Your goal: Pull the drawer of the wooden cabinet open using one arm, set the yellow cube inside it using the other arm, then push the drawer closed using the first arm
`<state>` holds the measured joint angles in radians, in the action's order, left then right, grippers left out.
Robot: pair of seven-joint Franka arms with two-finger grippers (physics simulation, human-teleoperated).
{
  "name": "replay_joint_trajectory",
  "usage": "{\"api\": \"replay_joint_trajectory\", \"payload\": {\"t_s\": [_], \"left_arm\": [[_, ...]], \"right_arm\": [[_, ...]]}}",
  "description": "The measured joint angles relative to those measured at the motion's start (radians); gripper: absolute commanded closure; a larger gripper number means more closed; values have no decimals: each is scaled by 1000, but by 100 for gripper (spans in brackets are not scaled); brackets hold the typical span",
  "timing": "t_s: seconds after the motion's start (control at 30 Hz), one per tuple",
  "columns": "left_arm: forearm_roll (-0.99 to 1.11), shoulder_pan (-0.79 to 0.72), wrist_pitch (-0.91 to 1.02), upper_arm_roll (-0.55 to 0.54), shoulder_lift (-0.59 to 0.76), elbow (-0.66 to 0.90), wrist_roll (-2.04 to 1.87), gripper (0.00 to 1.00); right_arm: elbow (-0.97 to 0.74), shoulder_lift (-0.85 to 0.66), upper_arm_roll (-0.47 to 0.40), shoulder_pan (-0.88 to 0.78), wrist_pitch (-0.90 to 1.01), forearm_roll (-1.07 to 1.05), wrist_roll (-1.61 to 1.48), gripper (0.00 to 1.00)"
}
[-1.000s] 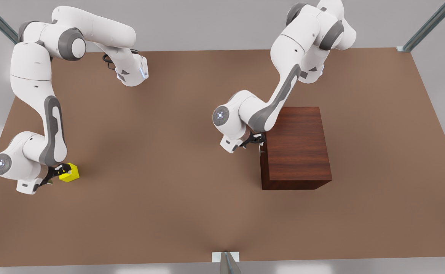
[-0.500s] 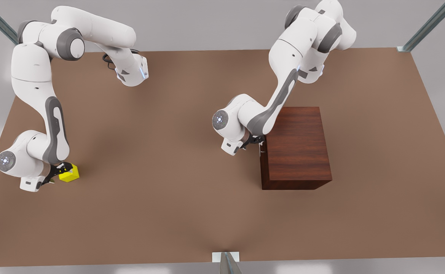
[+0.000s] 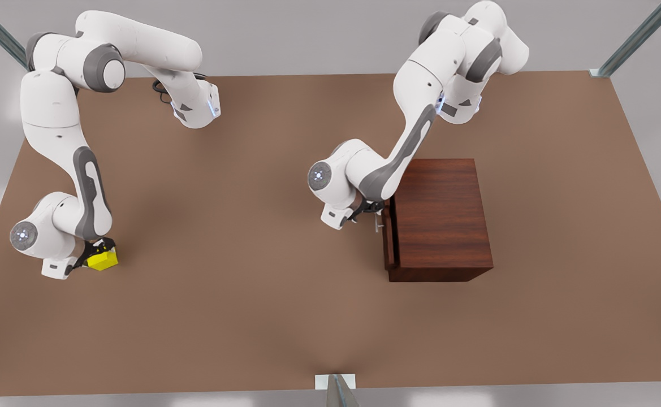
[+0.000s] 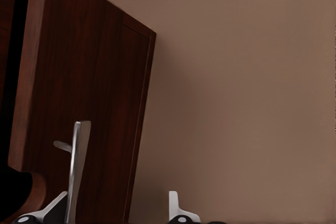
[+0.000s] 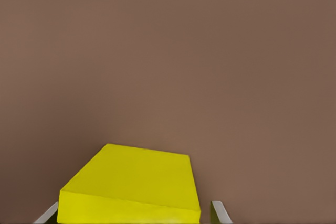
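The shallow reddish-brown wood drawer (image 3: 387, 237) has just slid slightly out, its handle between the left tool's (image 3: 371, 210) spread fingers, while the right tool (image 3: 94, 252) straddles the small yellow cube (image 3: 103, 259), not yet clamped.

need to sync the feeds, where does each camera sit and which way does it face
Front view: high above the table, looking down; both arms, wooden cabinet, yellow cube.
Left wrist view: on the left end effector, facing the drawer and its handle; fingertips show.
Right wrist view: on the right end effector, facing the cube; fingertips show.
Shared: cube, drawer.
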<state>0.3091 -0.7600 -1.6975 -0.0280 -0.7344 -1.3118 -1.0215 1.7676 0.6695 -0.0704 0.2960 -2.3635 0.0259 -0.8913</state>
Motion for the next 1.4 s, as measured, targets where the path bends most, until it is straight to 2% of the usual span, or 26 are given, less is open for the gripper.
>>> {"api": "replay_joint_trajectory", "payload": {"t_s": [0.37, 0.4, 0.53, 0.57, 0.6, 0.67, 0.8, 1.03, 1.4], "left_arm": [[-15, -36, 10, 4, 0, 19, -18, 11], [-16, -37, 13, 4, 1, 21, -19, 10], [-20, -38, 26, 5, 5, 25, -4, 10], [-23, -40, 31, 2, 8, 28, 2, 8], [-27, -38, 41, 2, 10, 57, 8, 0], [-47, -21, 73, 2, 17, 128, 19, 0], [-72, -14, 112, 0, 23, 152, 37, 0], [-61, -51, 139, -3, -31, 154, 112, 0], [-50, -57, 106, 5, -88, 182, 201, 3]], "right_arm": [[20, 21, 0, 3, -65, 0, 0, 0], [20, 21, 0, 3, -68, 0, 0, 3], [20, 18, 0, 3, -73, -3, -1, 35], [20, 16, 0, 3, -73, -4, -3, 40], [20, 14, 0, 3, -72, -6, -5, 42], [20, 8, 1, 3, -67, -8, -8, 42], [10, -24, 11, -11, -33, -10, -10, 42], [-47, -106, 149, -62, 95, -9, 10, 42], [-53, -99, 211, -72, 173, -25, 40, 42]]}}
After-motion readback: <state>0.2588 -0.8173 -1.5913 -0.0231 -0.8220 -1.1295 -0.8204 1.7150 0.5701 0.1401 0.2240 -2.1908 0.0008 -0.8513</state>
